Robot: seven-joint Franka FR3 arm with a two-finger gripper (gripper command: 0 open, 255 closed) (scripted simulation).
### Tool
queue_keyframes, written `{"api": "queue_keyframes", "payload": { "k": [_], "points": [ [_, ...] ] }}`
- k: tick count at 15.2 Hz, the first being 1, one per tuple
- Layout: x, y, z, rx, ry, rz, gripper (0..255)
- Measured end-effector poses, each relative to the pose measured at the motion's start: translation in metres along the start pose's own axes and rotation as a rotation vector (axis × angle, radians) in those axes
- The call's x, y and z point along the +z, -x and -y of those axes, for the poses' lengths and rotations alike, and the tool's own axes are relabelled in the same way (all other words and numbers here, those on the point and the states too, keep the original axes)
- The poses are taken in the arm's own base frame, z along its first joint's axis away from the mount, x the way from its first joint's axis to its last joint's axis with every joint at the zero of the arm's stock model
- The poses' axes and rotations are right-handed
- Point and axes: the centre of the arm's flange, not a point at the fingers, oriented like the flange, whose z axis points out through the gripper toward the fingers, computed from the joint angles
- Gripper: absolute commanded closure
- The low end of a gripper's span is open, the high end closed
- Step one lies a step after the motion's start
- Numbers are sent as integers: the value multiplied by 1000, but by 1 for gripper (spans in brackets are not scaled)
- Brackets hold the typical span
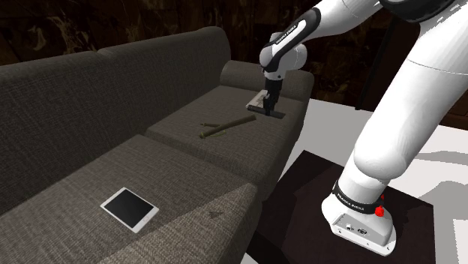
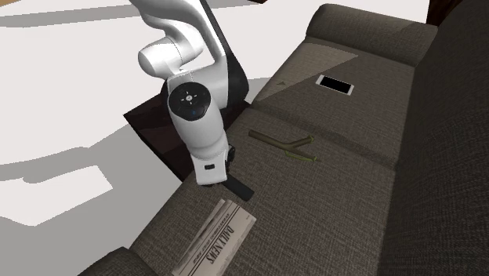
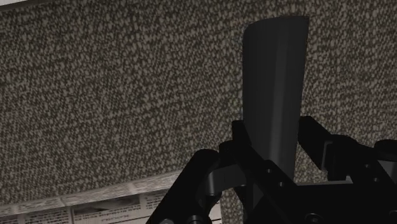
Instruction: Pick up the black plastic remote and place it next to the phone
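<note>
Wrist view: gripper (image 3: 272,137) closed around black remote (image 3: 275,70), gripping one end for lifting.
Phone (image 1: 130,209): well apart, needing a carry across sofa (image 1: 187,161).

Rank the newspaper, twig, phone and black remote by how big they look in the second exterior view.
1. newspaper, though it lies nearest the camera.
2. twig, long but thin.
3. phone and black remote: about alike. The phone is farthest off and the remote is partly hidden, so I leave them unranked.
</note>
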Motion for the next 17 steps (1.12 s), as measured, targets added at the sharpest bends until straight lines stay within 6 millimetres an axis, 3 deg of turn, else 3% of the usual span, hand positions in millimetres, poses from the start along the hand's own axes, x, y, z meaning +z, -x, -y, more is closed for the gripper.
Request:
{"api": "queue_keyframes", "payload": {
  "k": [10,17],
  "points": [
    [-53,2,4,0,0,0,255],
    [-54,-24,78,-1,1,1,255]
  ]
}}
